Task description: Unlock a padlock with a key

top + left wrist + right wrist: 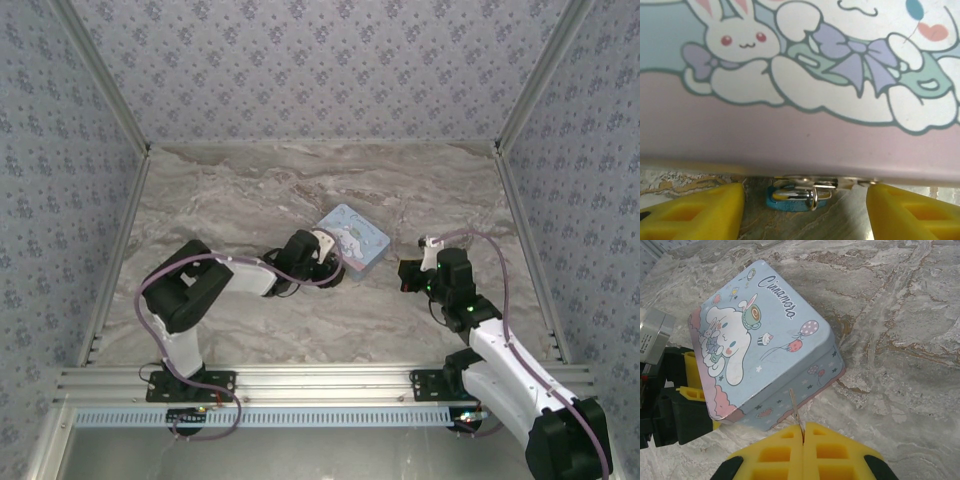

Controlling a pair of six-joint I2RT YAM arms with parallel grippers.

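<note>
Our right end effector [803,430] is pinched closed on the key [795,407], whose tip is near the tin [765,340]. From the left wrist, our left end effector [805,215] gapes wide either side of the padlock [797,197], which lies under the tin's rim, mid-bench [250,190].

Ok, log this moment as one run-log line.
left gripper: open, flanking padlock beside tin | right gripper: shut on key, pointing toward tin | key: not yet in padlock

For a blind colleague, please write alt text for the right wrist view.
The right gripper is shut on the key, a thin sliver pointing at the near wall of a pale blue cartoon tin on a marble table. The left gripper sits beside the tin.
</note>
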